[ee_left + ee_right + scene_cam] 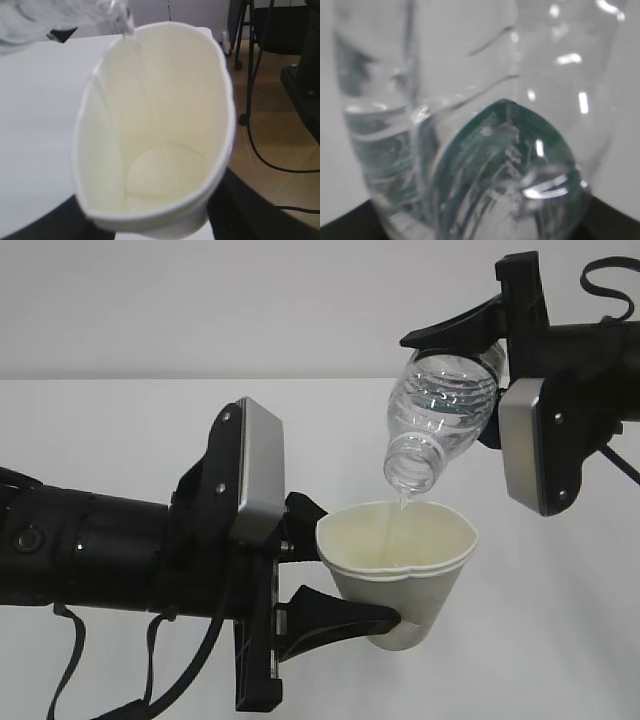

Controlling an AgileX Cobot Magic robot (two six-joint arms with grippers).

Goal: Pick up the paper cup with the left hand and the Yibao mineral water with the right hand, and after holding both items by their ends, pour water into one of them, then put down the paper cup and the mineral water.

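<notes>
Two black robot arms meet over a white table against a pale wall. From the left edge of the frame comes the left hand, its two black fingers clamped around the lower part of the paper cup. The cup sits just right of centre, held in the air with its mouth tipped slightly up and to the right; the squeeze has pressed its rim out of round. In the left wrist view the cup fills the picture, pale yellow inside, and its bottom looks nearly dry or only lightly wetted.

From the upper right comes the right hand, its fingers closed on the base end of the Yibao mineral water. The clear ribbed bottle is turned neck-down, slanting toward the lower left, with its uncapped mouth just above the far rim of the cup. A thin stream of water falls from the mouth into the cup. The right wrist view shows only blurred plastic, some water and a patch of green label.

As for progress, both items appear already lifted and gripped, and the pour seems to be under way. Water remains in the bottle. Judging by the task, finishing the pour, righting the bottle and setting both things down on the table are yet to come.
</notes>
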